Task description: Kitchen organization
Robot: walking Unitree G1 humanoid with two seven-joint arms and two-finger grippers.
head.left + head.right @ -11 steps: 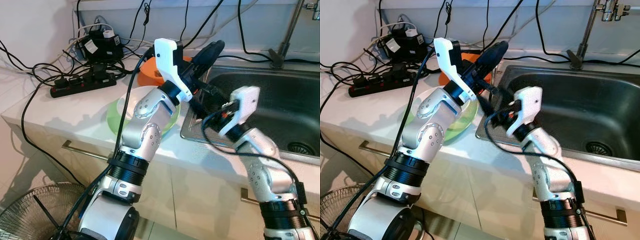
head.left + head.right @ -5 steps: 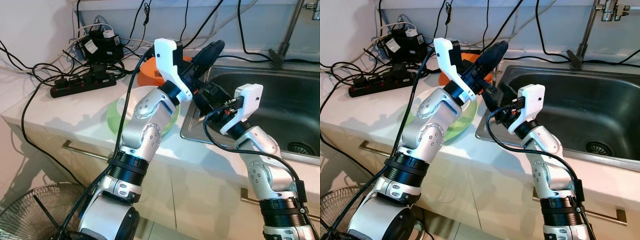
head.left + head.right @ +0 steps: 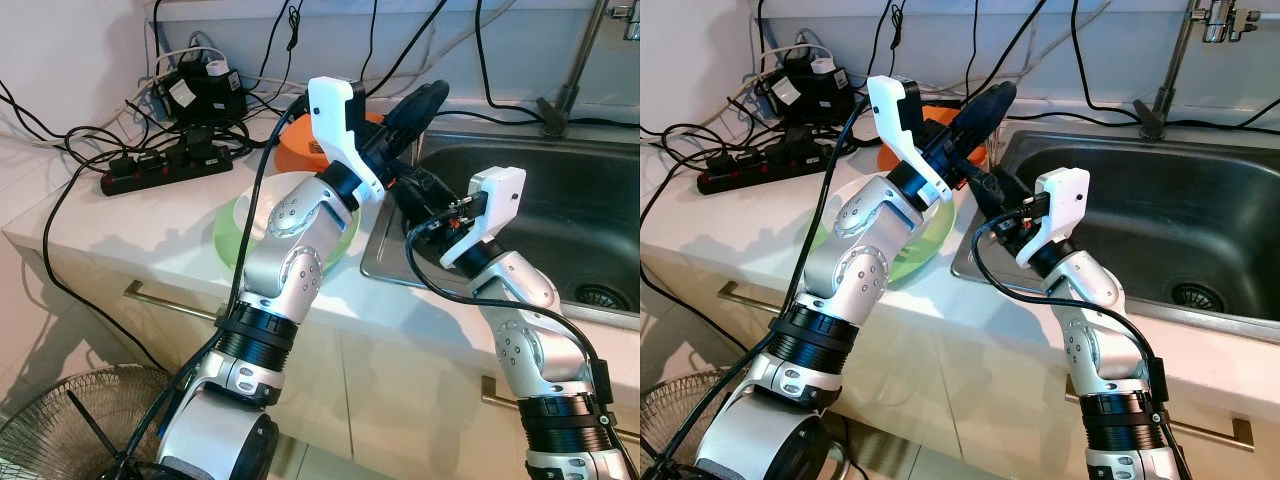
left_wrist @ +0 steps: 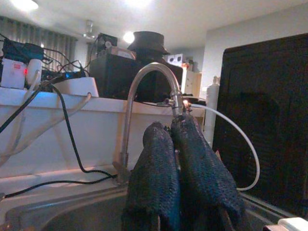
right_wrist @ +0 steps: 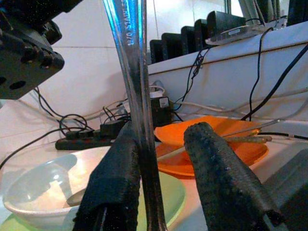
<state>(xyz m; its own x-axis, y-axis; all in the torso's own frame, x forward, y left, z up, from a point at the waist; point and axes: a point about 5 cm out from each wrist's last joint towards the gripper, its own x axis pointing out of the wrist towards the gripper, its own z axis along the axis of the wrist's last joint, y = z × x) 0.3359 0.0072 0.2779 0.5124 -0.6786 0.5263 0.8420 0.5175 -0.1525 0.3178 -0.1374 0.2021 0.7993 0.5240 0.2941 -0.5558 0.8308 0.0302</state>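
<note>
Your right end effector (image 5: 163,192) has stayed beside the left end effector (image 4: 178,168) over sink edge since a second ago; handover beginning. Left fingers pinched on long shiny metal utensil handle (image 5: 134,96); right fingers straddle it, apart.

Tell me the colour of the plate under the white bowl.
Light green. The plate under the white bowl shows best in the right wrist view.

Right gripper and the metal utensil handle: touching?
Touching. Right wrist view: the utensil handle lies against one finger of the right gripper; a gap separates it from the other.
</note>
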